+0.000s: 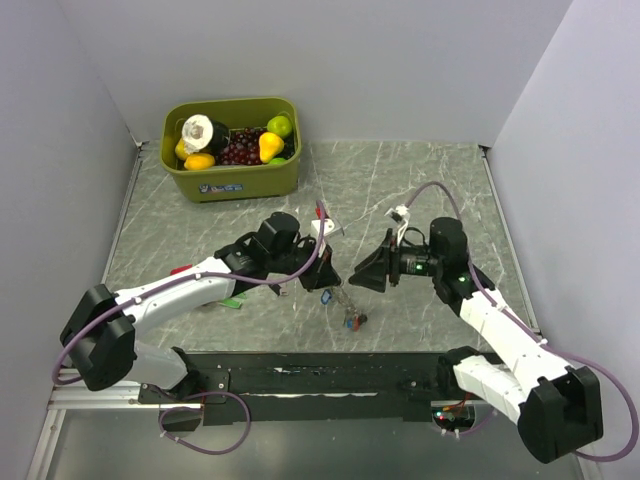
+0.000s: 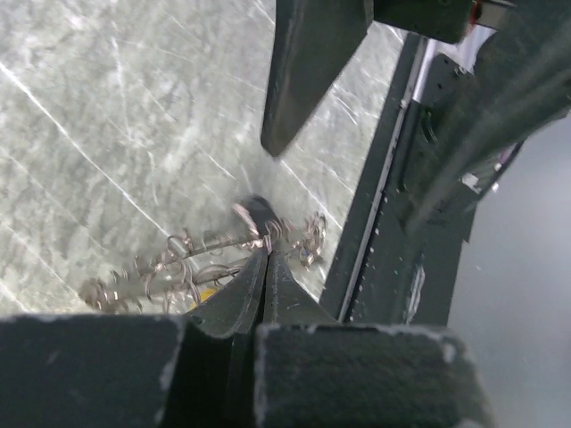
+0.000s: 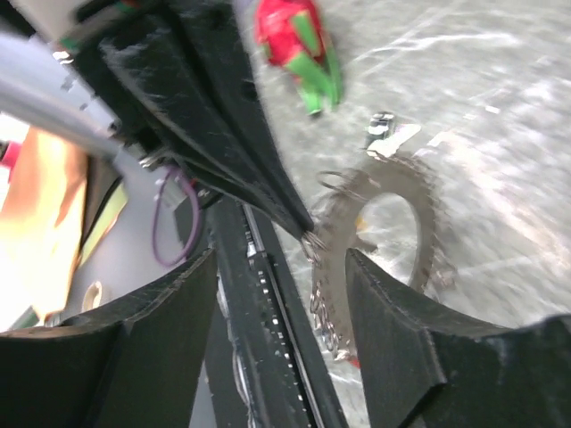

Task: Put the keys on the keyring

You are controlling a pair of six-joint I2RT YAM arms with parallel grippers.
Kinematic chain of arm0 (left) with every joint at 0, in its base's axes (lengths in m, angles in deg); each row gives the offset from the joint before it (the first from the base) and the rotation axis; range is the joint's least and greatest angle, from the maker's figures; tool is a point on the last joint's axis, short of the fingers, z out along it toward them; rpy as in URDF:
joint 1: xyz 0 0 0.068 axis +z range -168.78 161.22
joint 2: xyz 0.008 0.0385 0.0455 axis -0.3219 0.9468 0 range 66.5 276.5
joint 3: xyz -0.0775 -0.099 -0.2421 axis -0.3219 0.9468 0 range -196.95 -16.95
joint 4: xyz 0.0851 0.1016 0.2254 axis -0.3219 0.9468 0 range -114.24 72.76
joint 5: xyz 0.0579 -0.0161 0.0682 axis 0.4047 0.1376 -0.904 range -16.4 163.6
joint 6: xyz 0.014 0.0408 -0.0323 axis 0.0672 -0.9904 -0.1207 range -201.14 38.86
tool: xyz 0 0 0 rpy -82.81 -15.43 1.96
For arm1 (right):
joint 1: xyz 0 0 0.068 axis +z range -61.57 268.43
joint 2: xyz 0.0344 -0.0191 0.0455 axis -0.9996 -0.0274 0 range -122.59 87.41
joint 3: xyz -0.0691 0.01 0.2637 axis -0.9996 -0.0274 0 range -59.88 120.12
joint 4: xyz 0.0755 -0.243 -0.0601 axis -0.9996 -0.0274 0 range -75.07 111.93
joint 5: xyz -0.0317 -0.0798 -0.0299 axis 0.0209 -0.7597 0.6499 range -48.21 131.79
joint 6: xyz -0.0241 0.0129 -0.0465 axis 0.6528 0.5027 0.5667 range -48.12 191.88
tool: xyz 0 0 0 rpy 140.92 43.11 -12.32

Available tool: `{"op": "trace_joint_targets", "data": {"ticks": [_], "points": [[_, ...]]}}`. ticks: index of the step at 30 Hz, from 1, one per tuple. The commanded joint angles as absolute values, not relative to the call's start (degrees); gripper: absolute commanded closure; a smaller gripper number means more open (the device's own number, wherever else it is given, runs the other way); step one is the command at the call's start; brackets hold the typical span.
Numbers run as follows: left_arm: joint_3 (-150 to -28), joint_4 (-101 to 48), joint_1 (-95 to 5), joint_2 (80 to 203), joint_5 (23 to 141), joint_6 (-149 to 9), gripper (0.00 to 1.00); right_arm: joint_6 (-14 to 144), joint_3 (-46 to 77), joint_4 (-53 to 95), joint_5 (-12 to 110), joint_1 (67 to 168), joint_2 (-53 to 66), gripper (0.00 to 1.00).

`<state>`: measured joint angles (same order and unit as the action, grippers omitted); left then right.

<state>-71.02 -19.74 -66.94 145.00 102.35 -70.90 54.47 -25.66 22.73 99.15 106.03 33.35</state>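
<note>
Fingers of left gripper (image 2: 266,254) pinched shut on the keyring (image 2: 192,250), probably to steady its loop for threading. Right gripper (image 3: 281,259) spread wide, facing that loop, holding nothing. Small keys (image 1: 352,320) lie at the chain's near end.

The table (image 1: 420,190) is grey with white veins, the bin (image 1: 235,182) olive-green, the keyring (image 3: 426,209) silvery, the cables (image 1: 432,185) purple.
</note>
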Motion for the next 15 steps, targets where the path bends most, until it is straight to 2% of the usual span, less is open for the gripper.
{"op": "trace_joint_targets", "data": {"ticks": [1, 6, 10, 15], "points": [[-72.7, -19.6, -67.1, 142.4, 106.0, -71.7, 0.99, 58.9, -22.1, 22.2, 100.2, 110.0, 33.4, 0.36], [-70.8, -23.4, -67.1, 140.2, 108.1, -70.0, 0.99, 60.3, -22.1, 20.3, 98.7, 111.1, 33.1, 0.42], [-70.5, -25.4, -67.0, 138.6, 109.0, -69.1, 0.99, 60.4, -22.6, 20.4, 97.7, 111.5, 32.8, 0.53], [-70.1, -26.9, -67.1, 137.4, 110.4, -68.1, 0.99, 59.0, -23.1, 21.7, 96.4, 111.8, 32.1, 0.5]]}}
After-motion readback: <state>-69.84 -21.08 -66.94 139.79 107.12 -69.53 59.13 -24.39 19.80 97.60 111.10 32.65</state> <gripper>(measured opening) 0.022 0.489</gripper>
